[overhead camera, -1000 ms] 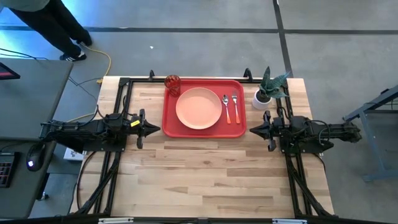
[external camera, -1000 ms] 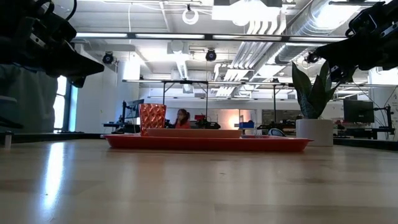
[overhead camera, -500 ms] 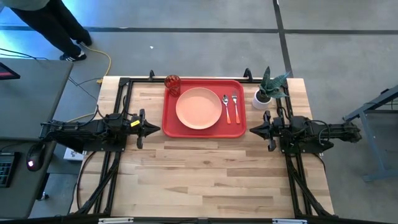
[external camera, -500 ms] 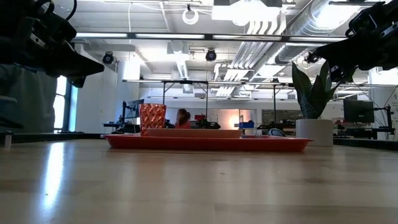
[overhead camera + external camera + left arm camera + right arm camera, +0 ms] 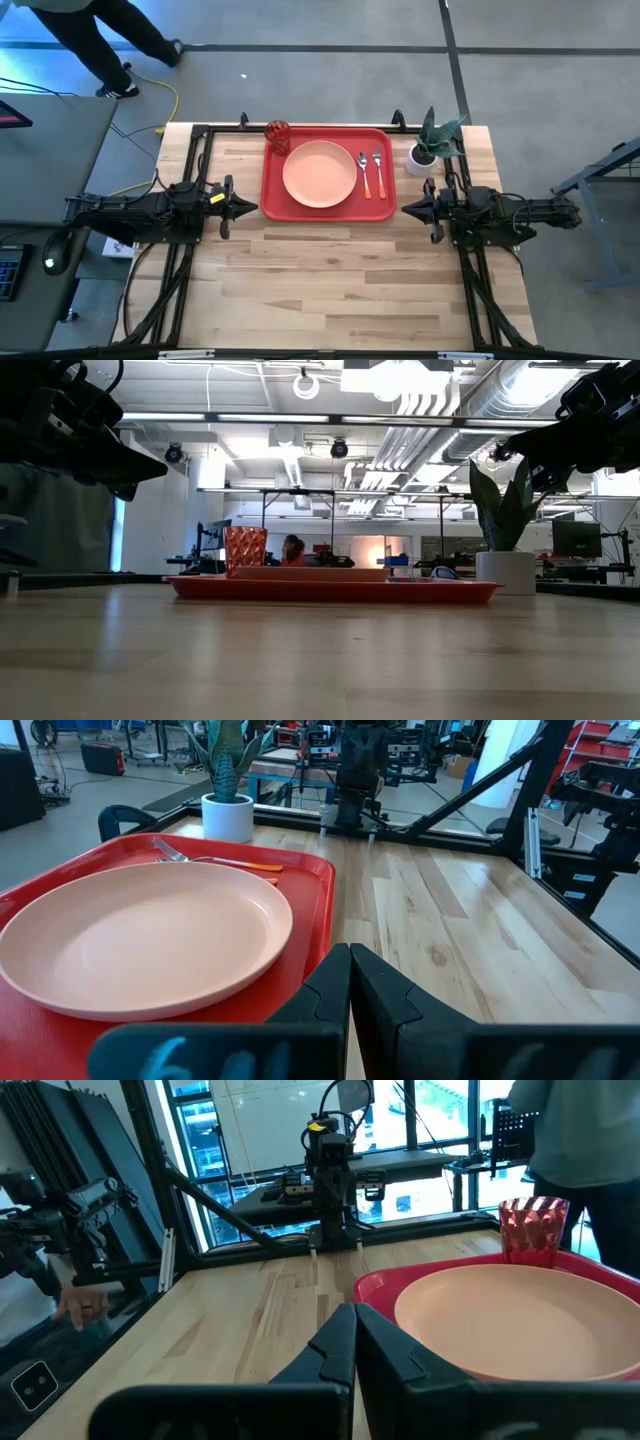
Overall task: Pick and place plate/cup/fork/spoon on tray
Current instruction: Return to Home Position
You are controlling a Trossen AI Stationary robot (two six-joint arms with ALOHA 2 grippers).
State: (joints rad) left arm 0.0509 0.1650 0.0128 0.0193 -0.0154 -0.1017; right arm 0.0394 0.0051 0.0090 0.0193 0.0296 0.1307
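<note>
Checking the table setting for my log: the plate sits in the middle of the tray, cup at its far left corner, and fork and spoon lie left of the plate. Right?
Not quite. In the high view the fork and spoon lie right of the plate, toward the potted plant. The plate is mid-tray and the cup stands at the far left corner, as you said.

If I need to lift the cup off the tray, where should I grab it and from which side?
Grip the cup across its upright side walls, coming down from above with the left gripper, which is nearer. It stands upright in the tray's far left corner with its open mouth up, and the plate sits close beside it, so a low side approach looks cramped.
</note>
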